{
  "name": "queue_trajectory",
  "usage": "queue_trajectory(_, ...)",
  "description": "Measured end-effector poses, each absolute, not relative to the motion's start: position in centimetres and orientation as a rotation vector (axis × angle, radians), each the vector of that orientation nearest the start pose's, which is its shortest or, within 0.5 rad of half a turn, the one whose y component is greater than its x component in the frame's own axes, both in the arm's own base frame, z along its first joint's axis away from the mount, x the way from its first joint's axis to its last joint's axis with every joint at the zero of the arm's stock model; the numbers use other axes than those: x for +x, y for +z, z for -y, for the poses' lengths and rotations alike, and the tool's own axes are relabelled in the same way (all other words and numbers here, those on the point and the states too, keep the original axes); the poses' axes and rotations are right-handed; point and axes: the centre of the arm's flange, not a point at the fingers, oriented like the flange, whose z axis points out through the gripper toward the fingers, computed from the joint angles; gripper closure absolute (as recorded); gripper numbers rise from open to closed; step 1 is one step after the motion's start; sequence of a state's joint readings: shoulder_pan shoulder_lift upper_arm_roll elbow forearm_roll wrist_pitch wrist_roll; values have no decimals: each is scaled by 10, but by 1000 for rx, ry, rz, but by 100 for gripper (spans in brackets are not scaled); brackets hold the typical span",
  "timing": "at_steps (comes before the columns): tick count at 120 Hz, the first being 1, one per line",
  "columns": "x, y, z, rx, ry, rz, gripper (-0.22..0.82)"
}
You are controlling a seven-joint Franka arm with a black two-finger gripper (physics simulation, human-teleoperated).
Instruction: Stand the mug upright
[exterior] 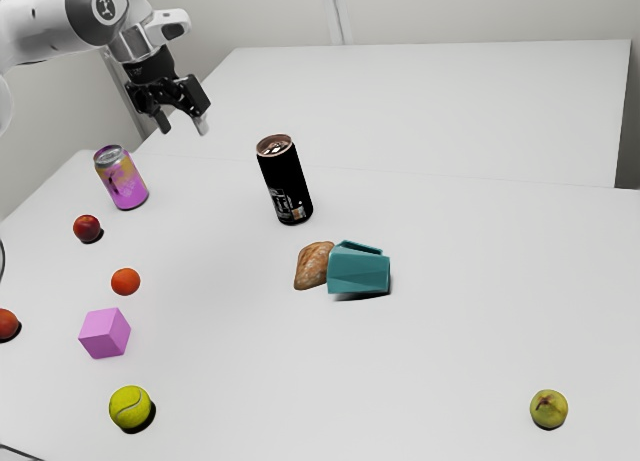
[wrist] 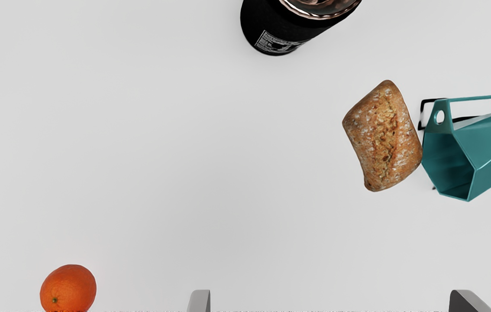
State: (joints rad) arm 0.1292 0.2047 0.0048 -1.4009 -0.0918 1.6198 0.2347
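Note:
The teal faceted mug (exterior: 358, 270) lies on its side on the table, beside the bread roll, near the middle of the exterior view. In the wrist view the mug (wrist: 488, 147) shows its hollow mouth facing the bread and its handle on the side toward the black can. My gripper (exterior: 184, 123) is high above the table at the exterior view's upper left, well away from the mug. Seen from the hand, the gripper (wrist: 330, 301) has its fingers wide apart, nothing between them.
A bread roll (exterior: 314, 266) lies right against or very near the mug's mouth. A tall black can (exterior: 285, 181) stands behind them. Toward the exterior view's left are a purple can (exterior: 122, 178), an orange (exterior: 125, 281), a pink cube (exterior: 105, 333) and a tennis ball (exterior: 130, 408).

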Motion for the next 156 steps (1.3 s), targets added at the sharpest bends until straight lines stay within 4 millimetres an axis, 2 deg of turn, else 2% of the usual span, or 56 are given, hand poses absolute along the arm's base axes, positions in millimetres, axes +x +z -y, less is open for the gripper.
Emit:
queue_trajectory(23,616,586,-73,-3227,-31,-157,0)
queue_trajectory(32,614,577,-73,-3232,1,-154,0)
queue_trajectory(49,590,560,-65,-3290,31,-141,0)
queue_trajectory(62,581,532,-50,-3410,82,-114,0)
queue_trajectory(74,581,517,-33,-3506,91,-96,0)
queue_trajectory(98,583,471,21,-3660,119,-85,0)
queue_trajectory(120,591,432,24,-3740,126,52,0)
queue_trajectory(142,592,409,55,-3789,122,62,0)
queue_trajectory(156,598,390,59,-3821,105,115,0)
